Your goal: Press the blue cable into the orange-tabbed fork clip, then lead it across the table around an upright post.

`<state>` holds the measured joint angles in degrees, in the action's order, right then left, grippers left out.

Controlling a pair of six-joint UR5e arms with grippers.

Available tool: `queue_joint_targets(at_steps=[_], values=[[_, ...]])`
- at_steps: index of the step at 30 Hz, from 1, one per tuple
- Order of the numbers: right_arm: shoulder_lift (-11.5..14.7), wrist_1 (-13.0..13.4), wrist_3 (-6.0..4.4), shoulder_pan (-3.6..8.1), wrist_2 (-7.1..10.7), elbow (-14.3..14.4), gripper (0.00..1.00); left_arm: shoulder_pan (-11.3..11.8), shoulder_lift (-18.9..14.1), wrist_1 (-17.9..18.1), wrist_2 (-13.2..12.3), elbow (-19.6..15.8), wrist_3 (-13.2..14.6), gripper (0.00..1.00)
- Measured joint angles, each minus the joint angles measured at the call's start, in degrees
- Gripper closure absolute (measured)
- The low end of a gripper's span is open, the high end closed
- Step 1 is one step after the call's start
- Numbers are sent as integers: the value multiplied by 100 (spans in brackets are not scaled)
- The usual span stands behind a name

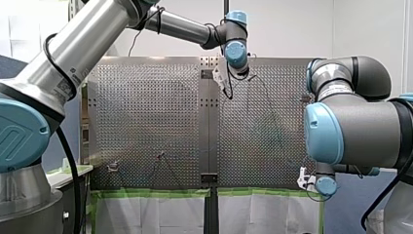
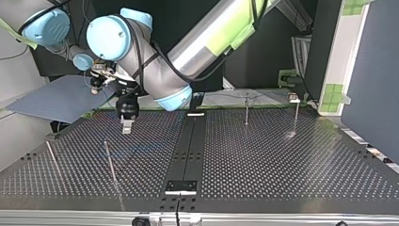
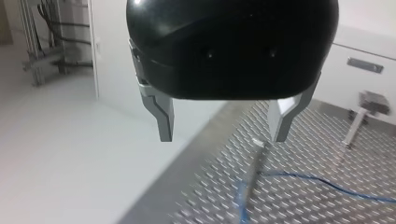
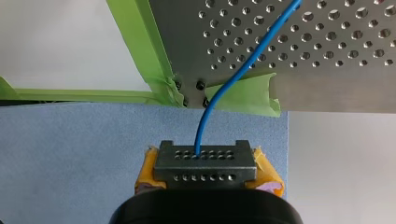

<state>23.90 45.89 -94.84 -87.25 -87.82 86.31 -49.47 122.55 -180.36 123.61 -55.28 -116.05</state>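
Past the table's (image 4: 327, 70) corner, my right gripper (image 4: 205, 161) pinches the blue cable (image 4: 219, 95); my left gripper (image 3: 223, 137) hangs spread.

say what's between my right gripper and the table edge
Right wrist view: only the blue cable, from my right gripper over a blue mat to the table edge.

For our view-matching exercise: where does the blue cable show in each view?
Right wrist: blue cable runs from my right tool to the perforated table.
Left wrist: cable on the table, ahead of my left tool.
Top: cable faint, left half.
Front: not discernible.
Shared landmark: the table.
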Motion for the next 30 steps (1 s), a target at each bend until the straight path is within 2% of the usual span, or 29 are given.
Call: queue_joint_targets(at_steps=[7, 11, 20, 26, 30], values=[[0, 0, -1, -6, 16, -2, 100, 118, -307, -315, -315, 314, 314, 0], [-1, 0, -1, -7, 18, -2, 100, 176, -357, -522, -522, 522, 522, 0], [-1, 0, -1, -11, 19, -3, 100, 245, -28, -936, -939, 900, 938, 0], [-1, 0, -1, -7, 19, -3, 100, 292, 263, -1262, -1262, 956, 1262, 0], [-2, 0, -1, -2, 19, -3, 100, 306, 338, -1461, -1462, 957, 1462, 0]])
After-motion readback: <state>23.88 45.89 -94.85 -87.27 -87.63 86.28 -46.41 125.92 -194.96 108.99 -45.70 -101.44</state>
